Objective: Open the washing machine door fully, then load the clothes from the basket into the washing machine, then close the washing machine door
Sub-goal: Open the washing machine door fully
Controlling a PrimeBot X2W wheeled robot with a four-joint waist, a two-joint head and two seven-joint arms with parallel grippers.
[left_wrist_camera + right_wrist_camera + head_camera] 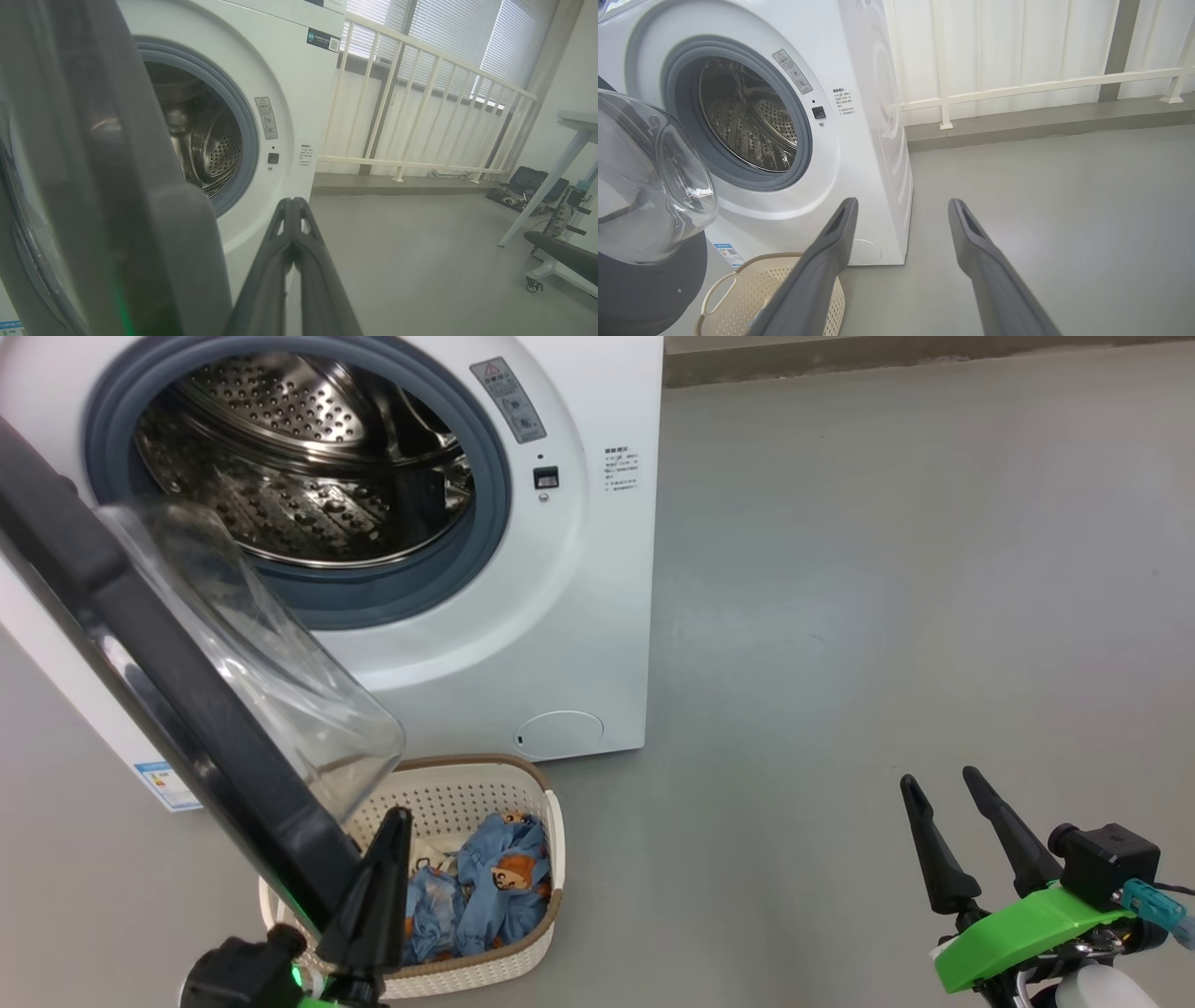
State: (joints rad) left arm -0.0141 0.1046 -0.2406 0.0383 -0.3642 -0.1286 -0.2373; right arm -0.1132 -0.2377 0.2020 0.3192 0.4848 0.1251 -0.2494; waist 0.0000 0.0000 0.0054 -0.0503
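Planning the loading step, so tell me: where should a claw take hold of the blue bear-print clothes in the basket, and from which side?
Pinch a raised fold on the crumpled blue clothes, coming down from above on the basket's right side. The open door overhangs its left and rear, while the open right claw likely has a free path.

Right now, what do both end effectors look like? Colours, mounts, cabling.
Right end effector: two long dark tapered fingers on a bright green bracket, with a black camera block and a teal connector. Left end effector: same dark fingers, hollow-ribbed near the tips, black wrist housing.
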